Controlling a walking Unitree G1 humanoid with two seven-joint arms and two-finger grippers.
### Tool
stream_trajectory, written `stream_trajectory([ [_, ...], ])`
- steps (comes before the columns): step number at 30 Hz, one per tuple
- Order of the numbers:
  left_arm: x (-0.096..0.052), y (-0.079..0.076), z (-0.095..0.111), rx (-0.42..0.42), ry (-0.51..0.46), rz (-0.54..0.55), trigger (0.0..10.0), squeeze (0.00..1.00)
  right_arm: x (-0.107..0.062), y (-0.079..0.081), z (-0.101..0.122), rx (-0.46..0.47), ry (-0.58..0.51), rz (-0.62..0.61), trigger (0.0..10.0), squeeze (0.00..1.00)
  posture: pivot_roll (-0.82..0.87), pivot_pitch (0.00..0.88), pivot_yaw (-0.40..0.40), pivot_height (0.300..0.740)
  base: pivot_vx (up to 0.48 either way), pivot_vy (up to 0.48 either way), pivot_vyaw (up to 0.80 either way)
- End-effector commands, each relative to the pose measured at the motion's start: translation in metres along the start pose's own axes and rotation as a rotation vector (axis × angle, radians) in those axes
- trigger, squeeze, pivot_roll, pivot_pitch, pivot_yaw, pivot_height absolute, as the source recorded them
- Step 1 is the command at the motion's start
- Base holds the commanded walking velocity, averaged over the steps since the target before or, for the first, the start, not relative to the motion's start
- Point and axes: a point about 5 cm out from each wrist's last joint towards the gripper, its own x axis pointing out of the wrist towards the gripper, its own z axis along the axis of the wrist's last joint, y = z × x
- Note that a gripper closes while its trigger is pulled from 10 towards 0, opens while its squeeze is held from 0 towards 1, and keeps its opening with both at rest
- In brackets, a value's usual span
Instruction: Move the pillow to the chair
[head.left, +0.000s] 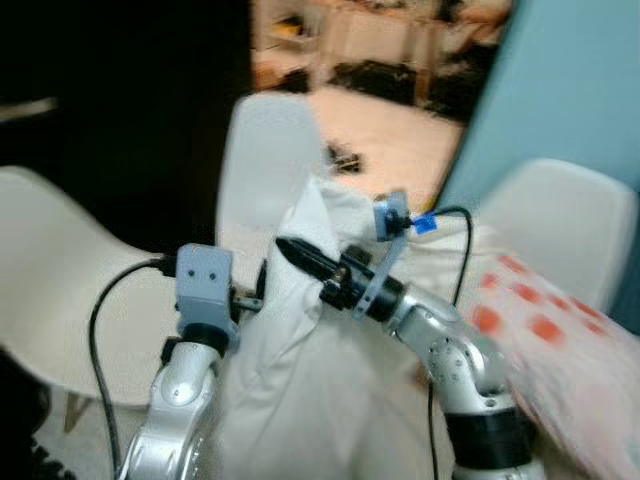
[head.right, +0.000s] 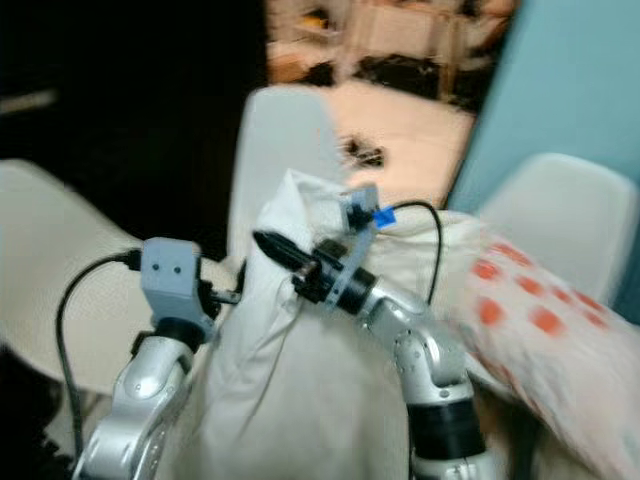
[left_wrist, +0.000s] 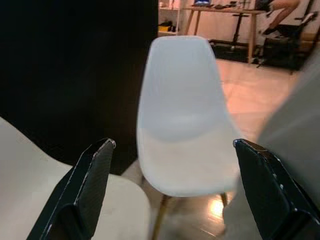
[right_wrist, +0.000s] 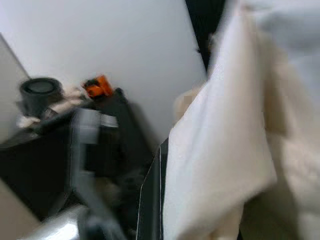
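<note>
Between the two silver arms, at the centre of the head view, the pillow (head.left: 300, 340) is held up off any surface: soft, off-white, creased cloth, pinched at its upper edge by the right gripper (head.left: 300, 258), fingers clenched on the fabric. The left gripper (left_wrist: 175, 185) is seen spread wide, pressed to the pillow's 9 o'clock flank. Carrying is judged under way; placement remains, the moulded, smooth white chair (head.left: 265, 160) standing bare at 12 o'clock.

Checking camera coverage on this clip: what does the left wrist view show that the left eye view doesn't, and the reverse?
Left wrist view: the left tool's fingers spread open, and a wooden table behind the white chair.

Left eye view: both arms with the cream pillow between them, the right tool against it, a red-dotted cushion.

Both: the white chair, the tiled floor.
</note>
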Motion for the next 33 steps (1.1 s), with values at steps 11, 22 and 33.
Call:
stream_trajectory([
  [11,0.009,-0.011,0.016,-0.015,-0.059,-0.077,10.0,0.00,0.005,-0.001,0.040,-0.026,-0.180,-0.013,10.0,0.00,0.07,0.000,-0.109,0.726,0.480,0.000,0.12],
  [22,0.014,-0.013,0.024,-0.029,-0.091,-0.098,10.0,0.00,0.018,-0.004,0.068,-0.042,-0.245,-0.043,10.0,0.00,0.08,0.000,-0.116,0.726,0.480,0.000,-0.33],
  [33,0.015,-0.016,0.024,-0.036,-0.091,-0.103,10.0,0.00,0.025,0.007,0.076,-0.038,-0.266,0.058,10.0,0.00,0.08,0.000,-0.119,0.726,0.480,0.000,-0.27],
])
